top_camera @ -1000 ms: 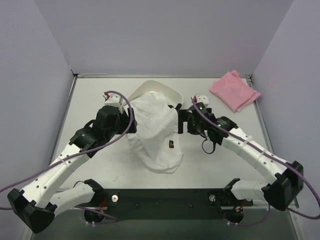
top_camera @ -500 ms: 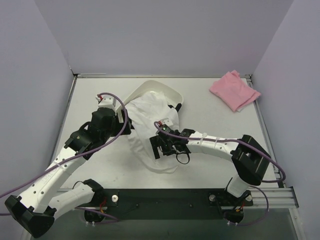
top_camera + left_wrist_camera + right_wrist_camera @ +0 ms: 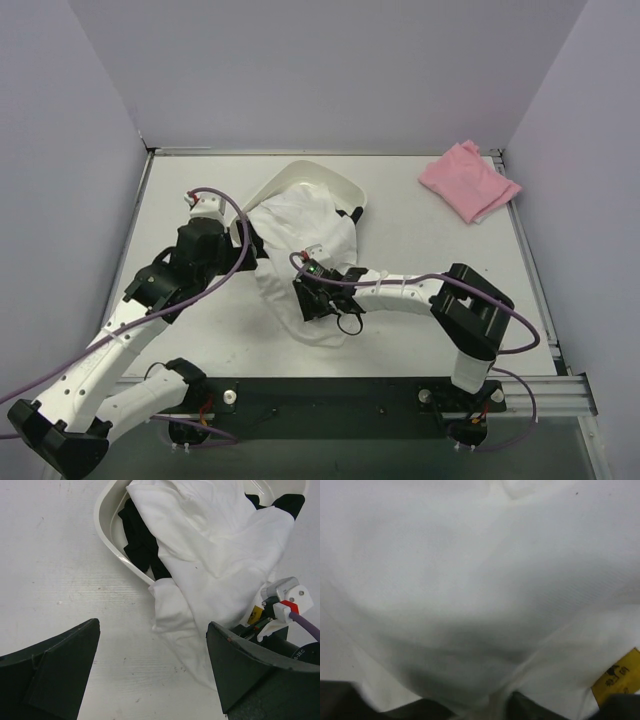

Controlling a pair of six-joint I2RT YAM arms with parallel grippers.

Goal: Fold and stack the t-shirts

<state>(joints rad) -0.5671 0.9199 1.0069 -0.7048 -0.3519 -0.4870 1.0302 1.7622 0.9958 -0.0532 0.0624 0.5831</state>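
Note:
A white t-shirt (image 3: 300,240) spills out of a white tub (image 3: 300,173) and down onto the table. My right gripper (image 3: 311,300) presses on the shirt's lower part. In the right wrist view white cloth (image 3: 470,580) fills the frame, a fold of it lies between the closing dark fingers (image 3: 480,707), and a yellow tag (image 3: 615,677) shows at the right. My left gripper (image 3: 250,246) hangs open by the shirt's left edge (image 3: 170,605), its fingers (image 3: 152,680) wide over bare table. A pink t-shirt (image 3: 468,180) lies folded at the far right corner.
The tub's rim (image 3: 102,525) lies just ahead of the left gripper, with dark clothing (image 3: 142,545) inside under the white shirt. The right wrist (image 3: 285,595) shows at the right of the left wrist view. Purple walls stand round the table.
My right arm swung from the shirt's right side across to its lower middle and its jaws are closing on the cloth. The left arm drew slightly back to the left, still open.

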